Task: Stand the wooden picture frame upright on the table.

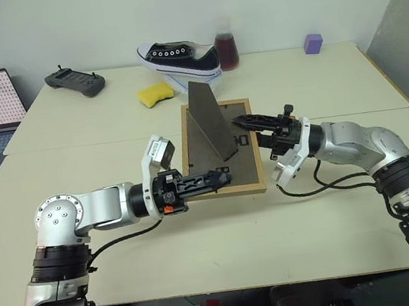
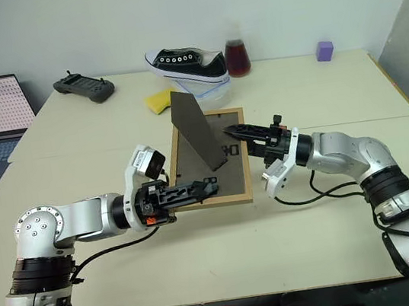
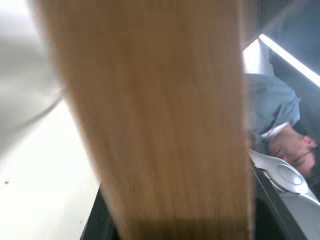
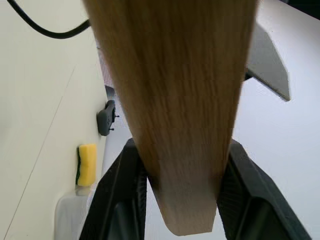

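- The left gripper (image 1: 219,175) is clenched on the left edge of the wooden picture frame (image 1: 220,150).
- The frame is held back-up above the table (image 1: 128,257), stand raised.
- The right gripper (image 1: 250,124) clamps its right edge.
- A sneaker (image 1: 179,58) sits far behind.

Light is bright, even and soft across the large cream-beige tabletop (image 1: 128,257). Only faint shadows lie there, one under the right black two-fingered pincer (image 1: 256,128) and a thin one beneath the left black two-fingered pincer (image 1: 222,175). The head views are sharp, without glare. In both wrist views the light-wood bar of the small rectangular picture frame (image 4: 175,100), between each pincer's fingers (image 4: 122,200), is blurred and out of focus; the background past it is soft.
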`<action>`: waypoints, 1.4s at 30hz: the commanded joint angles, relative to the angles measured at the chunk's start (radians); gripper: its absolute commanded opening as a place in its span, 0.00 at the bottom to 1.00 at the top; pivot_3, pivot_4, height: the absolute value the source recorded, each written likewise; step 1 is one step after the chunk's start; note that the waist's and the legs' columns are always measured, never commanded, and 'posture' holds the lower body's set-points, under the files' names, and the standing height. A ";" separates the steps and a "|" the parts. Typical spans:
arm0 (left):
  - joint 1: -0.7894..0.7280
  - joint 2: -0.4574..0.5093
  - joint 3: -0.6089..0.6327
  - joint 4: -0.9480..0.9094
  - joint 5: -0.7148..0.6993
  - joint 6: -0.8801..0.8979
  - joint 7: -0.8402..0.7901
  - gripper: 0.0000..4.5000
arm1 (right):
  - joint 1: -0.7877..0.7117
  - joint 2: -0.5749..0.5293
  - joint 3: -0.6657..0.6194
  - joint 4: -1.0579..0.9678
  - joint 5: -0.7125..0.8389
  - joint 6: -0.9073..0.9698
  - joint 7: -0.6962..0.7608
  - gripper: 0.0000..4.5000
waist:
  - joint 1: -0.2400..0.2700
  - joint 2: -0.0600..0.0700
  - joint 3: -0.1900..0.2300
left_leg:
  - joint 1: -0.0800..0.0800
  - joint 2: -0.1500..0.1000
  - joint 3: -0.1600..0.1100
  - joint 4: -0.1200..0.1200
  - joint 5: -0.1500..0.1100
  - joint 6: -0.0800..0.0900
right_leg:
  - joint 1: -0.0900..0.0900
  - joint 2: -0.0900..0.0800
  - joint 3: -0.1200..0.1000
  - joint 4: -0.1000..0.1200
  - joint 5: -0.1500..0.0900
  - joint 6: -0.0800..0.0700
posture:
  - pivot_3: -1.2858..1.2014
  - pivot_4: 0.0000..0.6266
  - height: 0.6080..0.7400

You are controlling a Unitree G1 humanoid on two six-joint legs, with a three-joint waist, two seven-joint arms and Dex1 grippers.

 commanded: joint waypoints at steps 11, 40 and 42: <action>0.003 0.097 0.110 -0.019 -0.016 -0.147 0.069 0.74 | -0.015 -0.042 0.013 0.073 0.269 -0.020 0.169 0.29 | 0.000 0.000 0.000 | 0.000 0.000 0.000 0.000 0.000 0.000 | 0.000 0.000 0.000 0.000 0.000 0.000 | 0.52 0.24 1.00; 0.287 0.051 0.059 -0.483 1.036 -0.592 -0.123 1.00 | 0.045 0.311 -0.126 0.065 1.212 1.570 0.957 0.75 | 0.021 0.001 0.001 | -0.001 0.002 0.001 -0.001 -0.002 0.004 | 0.000 0.001 -0.001 -0.002 0.000 0.000 | 0.52 0.24 1.00; 0.276 0.043 0.064 -0.468 1.052 -0.592 -0.138 1.00 | 0.070 0.302 -0.143 0.015 1.212 1.589 0.948 0.84 | 0.021 0.001 0.001 | -0.001 0.001 0.001 -0.001 -0.002 0.004 | 0.000 0.001 -0.001 -0.002 0.000 0.000 | 0.52 0.24 1.00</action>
